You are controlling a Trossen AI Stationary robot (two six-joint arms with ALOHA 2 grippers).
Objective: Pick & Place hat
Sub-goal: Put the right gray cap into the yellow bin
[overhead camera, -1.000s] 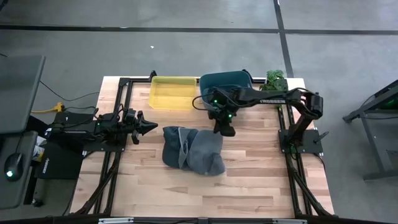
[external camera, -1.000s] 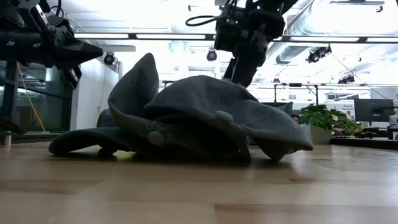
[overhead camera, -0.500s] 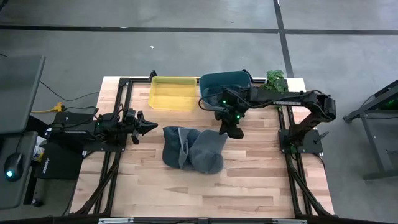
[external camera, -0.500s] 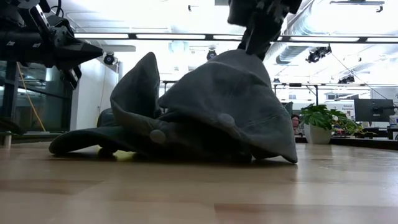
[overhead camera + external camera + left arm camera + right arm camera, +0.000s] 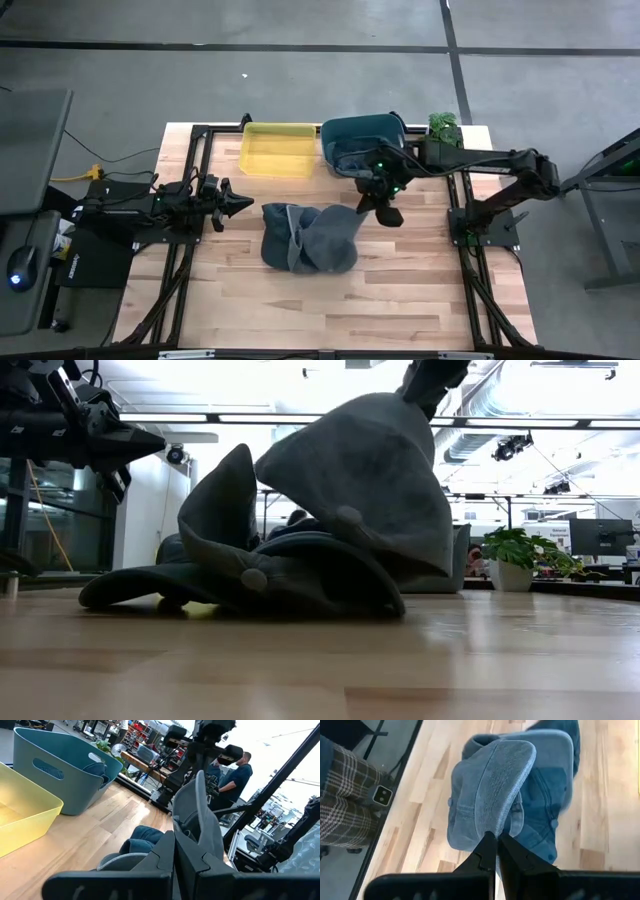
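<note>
Two grey-blue cloth hats lie in a pile at mid-table. My right gripper [image 5: 373, 205] is above the pile's right side, shut on the upper hat [image 5: 370, 480], which hangs below it; the same upper hat [image 5: 487, 790] shows in the right wrist view. The lower hat [image 5: 290, 575] lies flat on the wood, and one flap of it [image 5: 222, 500] stands up on the left. My left gripper [image 5: 238, 203] waits shut, level, to the left of the pile and apart from it. My right gripper pinches the upper hat by its edge [image 5: 496, 829] between the two fingers, coming from above. The hat hangs slack beneath the fingers, tilted toward the pile. Its lower edge [image 5: 415, 565] is down at the lower hat; whether it rests on it, I cannot tell.
A yellow tray [image 5: 278, 148] and a teal bin [image 5: 365, 133] stand at the far edge, the bin right behind the right arm with grey cloth inside. A potted plant [image 5: 443, 125] is at the far right corner. Bare wood lies near and right of the pile.
My right gripper has risen and moved toward the table's right, staying shut on the hat's edge. The upper hat, which lay draped flat over the pile, has been drawn up by its right side and now hangs steeply. The lower hat has kept still.
</note>
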